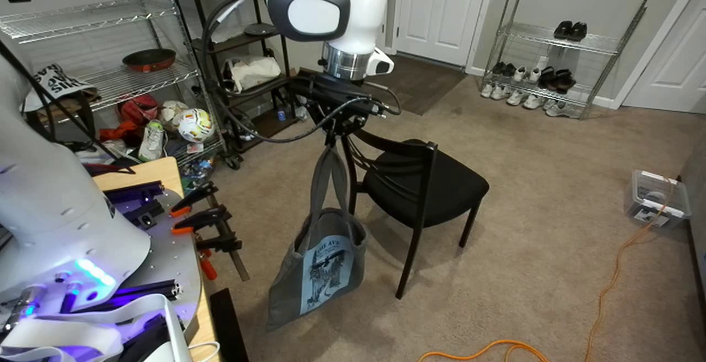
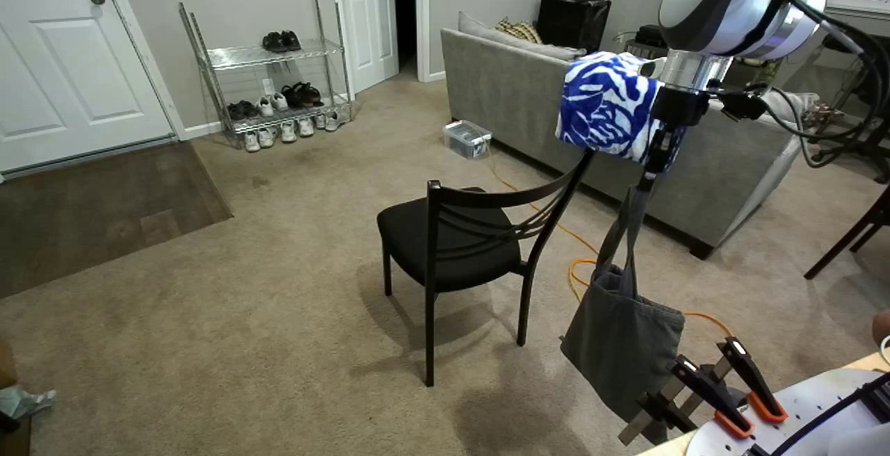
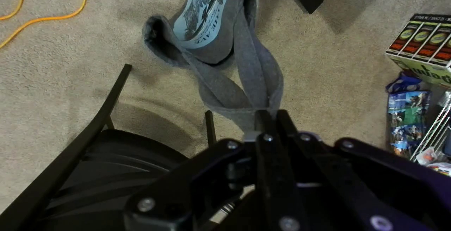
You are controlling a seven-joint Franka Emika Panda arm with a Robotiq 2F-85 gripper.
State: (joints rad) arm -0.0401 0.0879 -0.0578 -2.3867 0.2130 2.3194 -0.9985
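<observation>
My gripper (image 3: 274, 113) is shut on the straps (image 3: 262, 69) of a grey tote bag (image 3: 206, 16). The bag hangs off the floor below the fingers, mouth up and somewhat slanted; a light blue printed panel (image 1: 329, 271) faces out in an exterior view. Its plain grey side (image 2: 619, 338) shows in an exterior view, partly behind the clamps. Beside the bag stands a black chair (image 1: 436, 185), its backrest (image 2: 500, 200) turned toward the arm. In the wrist view the chair's curved top rail (image 3: 84, 136) lies left of the fingers. I cannot tell whether straps and chair touch.
Clamps (image 1: 204, 218) jut from the table edge near the bag. Wire shelving (image 1: 105, 17) and a dark shelf unit (image 1: 242, 42) stand behind the arm. A grey sofa (image 2: 507, 80) bears a blue-and-white cloth (image 2: 605, 105). An orange cord (image 1: 480, 351) crosses the carpet.
</observation>
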